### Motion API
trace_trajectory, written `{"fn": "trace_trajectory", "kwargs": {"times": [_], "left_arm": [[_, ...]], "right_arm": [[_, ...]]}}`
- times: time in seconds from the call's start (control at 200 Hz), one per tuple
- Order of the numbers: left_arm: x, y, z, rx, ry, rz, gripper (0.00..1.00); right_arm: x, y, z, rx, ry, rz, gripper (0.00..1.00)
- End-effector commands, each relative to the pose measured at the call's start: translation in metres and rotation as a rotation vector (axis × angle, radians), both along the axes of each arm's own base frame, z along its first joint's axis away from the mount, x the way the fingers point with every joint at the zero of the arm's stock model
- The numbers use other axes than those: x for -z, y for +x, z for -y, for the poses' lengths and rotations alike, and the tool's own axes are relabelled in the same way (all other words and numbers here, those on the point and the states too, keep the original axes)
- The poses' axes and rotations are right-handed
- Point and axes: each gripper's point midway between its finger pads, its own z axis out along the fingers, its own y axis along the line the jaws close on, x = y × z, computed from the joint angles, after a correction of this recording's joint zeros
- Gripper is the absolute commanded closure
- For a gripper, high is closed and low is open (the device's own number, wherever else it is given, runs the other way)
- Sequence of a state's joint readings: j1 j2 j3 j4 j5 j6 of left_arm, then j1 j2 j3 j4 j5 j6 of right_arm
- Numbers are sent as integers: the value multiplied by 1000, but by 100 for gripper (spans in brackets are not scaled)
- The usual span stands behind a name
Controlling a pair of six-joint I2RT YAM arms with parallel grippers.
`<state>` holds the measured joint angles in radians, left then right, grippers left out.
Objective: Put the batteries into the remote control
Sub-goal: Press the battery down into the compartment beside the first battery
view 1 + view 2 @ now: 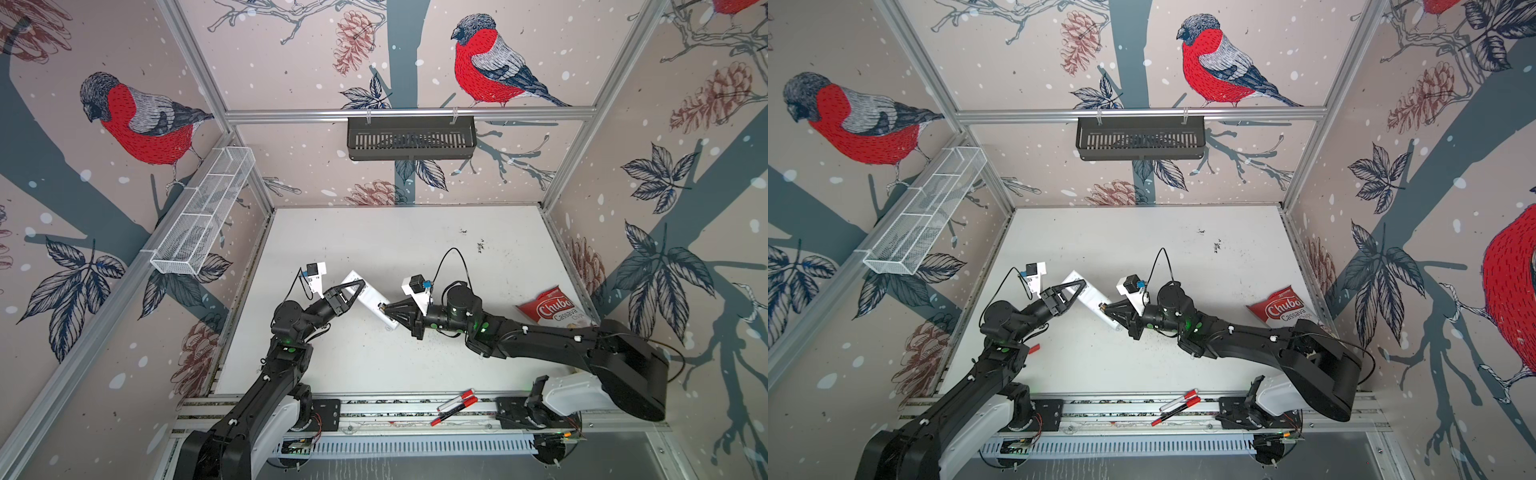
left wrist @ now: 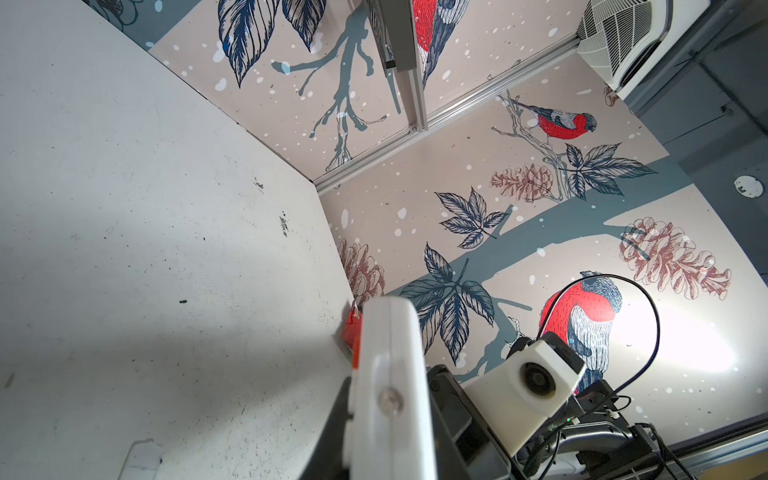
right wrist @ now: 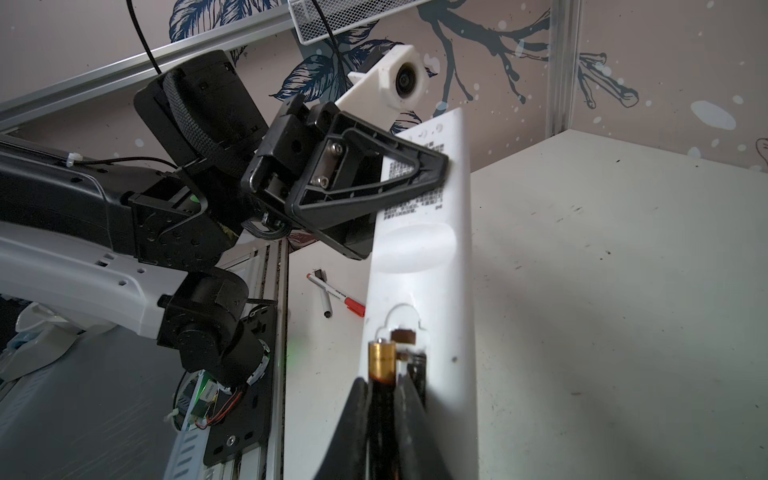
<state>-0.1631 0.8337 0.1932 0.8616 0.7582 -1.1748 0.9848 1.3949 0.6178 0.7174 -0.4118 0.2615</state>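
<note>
While the white surface [image 1: 419, 249] spans the floor of the bird-papered booth, two black arms reach in from its near rail and meet just left of its middle.

Left arm [image 1: 266, 374]: its left pincer [image 1: 360, 284] is clamped across the far end of the remote control [image 1: 374, 301], one finger over the printed back and one beneath.

Right arm [image 1: 540, 340]: its right pincer [image 1: 384, 308] is closed on a battery [image 3: 382, 359] at the remote control's opposite end.

Red chip bag [image 1: 552, 311]: lies at the right edge of the surface, well apart from the remote control.

Remote control, orientation: in both top views the long axis runs on a diagonal, from far-left to near-right. The far-left end sits in the left pincer. The near-right end, where the battery bay stands open, faces the right pincer. The plain back with its block of small print is turned upward. The gripped end is clear of the surface; whether the other end rests on it cannot be told.

Red-and-white marker pens [image 1: 455, 405]: a few lie on the near rail between the two arm bases.

Battery, orientation: the dark body is pinched between the fingers and the copper end projects forward. Its long axis lies roughly in line with the remote control's, copper end toward the left pincer, at the mouth of the open bay. Whether it touches the bay cannot be told.
</note>
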Motion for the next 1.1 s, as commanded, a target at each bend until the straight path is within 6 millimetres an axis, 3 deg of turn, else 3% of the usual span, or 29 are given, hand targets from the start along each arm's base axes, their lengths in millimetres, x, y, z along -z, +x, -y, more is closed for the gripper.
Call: {"fn": "trace_trajectory", "kwargs": {"times": [0.0,0.245,0.62,1.096], "left_arm": [[-20,-4,0,11,-16,86,100],[-22,-3,-1,11,-18,88,100],[-21,-4,-1,12,-16,88,100],[-22,-2,-3,2,-18,90,100]], "right_arm": [[-7,-1,-1,-6,38,9,86],[-4,-4,0,-17,46,-1,86],[-17,-1,-13,-41,76,19,86],[-3,-1,-11,-23,66,-22,83]]}}
